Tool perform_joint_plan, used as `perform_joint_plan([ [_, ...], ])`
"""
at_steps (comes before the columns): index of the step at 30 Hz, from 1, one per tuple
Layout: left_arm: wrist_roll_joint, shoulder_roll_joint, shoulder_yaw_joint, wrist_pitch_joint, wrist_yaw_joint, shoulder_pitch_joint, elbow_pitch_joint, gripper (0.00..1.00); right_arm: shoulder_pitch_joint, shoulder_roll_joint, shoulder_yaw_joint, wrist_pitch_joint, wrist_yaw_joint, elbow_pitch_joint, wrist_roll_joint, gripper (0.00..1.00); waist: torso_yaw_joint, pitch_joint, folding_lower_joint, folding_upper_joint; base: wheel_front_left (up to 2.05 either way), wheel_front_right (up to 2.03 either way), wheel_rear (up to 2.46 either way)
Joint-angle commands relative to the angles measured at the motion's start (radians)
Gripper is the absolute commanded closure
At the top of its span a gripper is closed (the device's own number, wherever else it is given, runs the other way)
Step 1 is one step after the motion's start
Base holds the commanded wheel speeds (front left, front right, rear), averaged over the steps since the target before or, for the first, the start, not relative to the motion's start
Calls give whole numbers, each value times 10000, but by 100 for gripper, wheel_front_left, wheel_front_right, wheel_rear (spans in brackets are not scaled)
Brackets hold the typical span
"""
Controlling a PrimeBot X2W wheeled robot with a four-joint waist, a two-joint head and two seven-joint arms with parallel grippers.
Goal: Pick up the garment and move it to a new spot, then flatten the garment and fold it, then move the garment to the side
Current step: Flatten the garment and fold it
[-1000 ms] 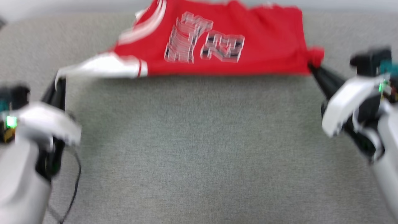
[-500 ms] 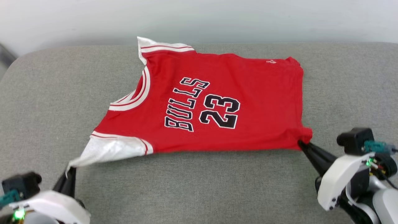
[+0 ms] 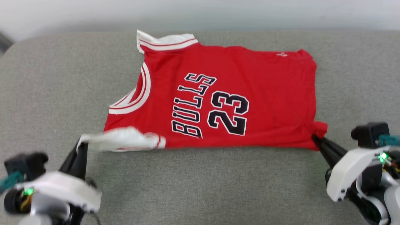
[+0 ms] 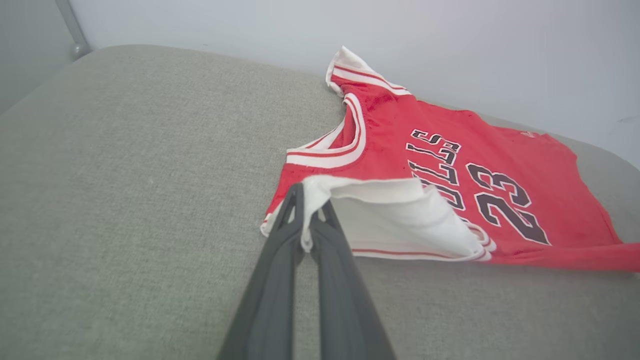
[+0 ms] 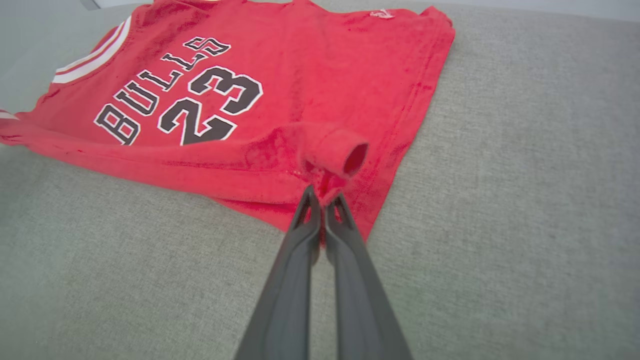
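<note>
The garment (image 3: pixel 250 93) is a red T-shirt with white sleeves and black "BULLS 23" lettering, spread on a grey cushioned surface (image 3: pixel 200 187) with its collar toward the left. My left gripper (image 3: pixel 82 147) is shut on the tip of the near white sleeve (image 4: pixel 390 210), which is lifted and folded toward the shirt body. My right gripper (image 3: pixel 315 139) is shut on the near hem corner (image 5: pixel 335 150), bunched into a small roll. In the wrist views the left gripper (image 4: pixel 307 200) and the right gripper (image 5: pixel 322 197) each pinch fabric between closed fingertips.
A pale wall (image 3: pixel 200 12) runs behind the grey surface. The cushion's rounded left corner (image 3: pixel 12 50) shows at the far left. Bare grey fabric stretches in front of the shirt between my arms.
The head camera shifted between frames. My left gripper has carried the white sleeve inward and up toward the shirt body; the right gripper keeps its hold on the hem corner.
</note>
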Motion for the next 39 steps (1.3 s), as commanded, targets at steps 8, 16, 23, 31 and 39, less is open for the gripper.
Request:
perform_joint_plan([
  [8, 178, -778, -465, -441, -1118, -3167, 2035, 100, -1454, 298, -245, 308, -7, 811, -465, 100, 101, 925, 0, 0, 0, 0, 0],
  [16, 390, -1376, -753, -1076, -2108, -5562, 4255, 100, -2561, 370, -356, 347, -7, 1509, -628, 100, 5, 1849, 0, 0, 0, 0, 0],
  [23, 103, -1767, -1129, -645, -2981, -6919, 6468, 100, -3019, 561, -127, 92, -8, 2311, -730, 86, -141, 2324, 0, 0, 0, 0, 0],
  [31, -462, -1979, -1321, -54, -3794, -7612, 8492, 0, -2975, 574, 294, -804, -13, 2724, -697, 0, -303, 2163, 0, 0, 0, 0, 0],
  [39, -806, -1467, -1302, 247, -4065, -7524, 8953, 0, -2257, 770, 135, -3237, -5, 1657, -1233, 0, -414, 1299, 0, 0, 0, 0, 0],
])
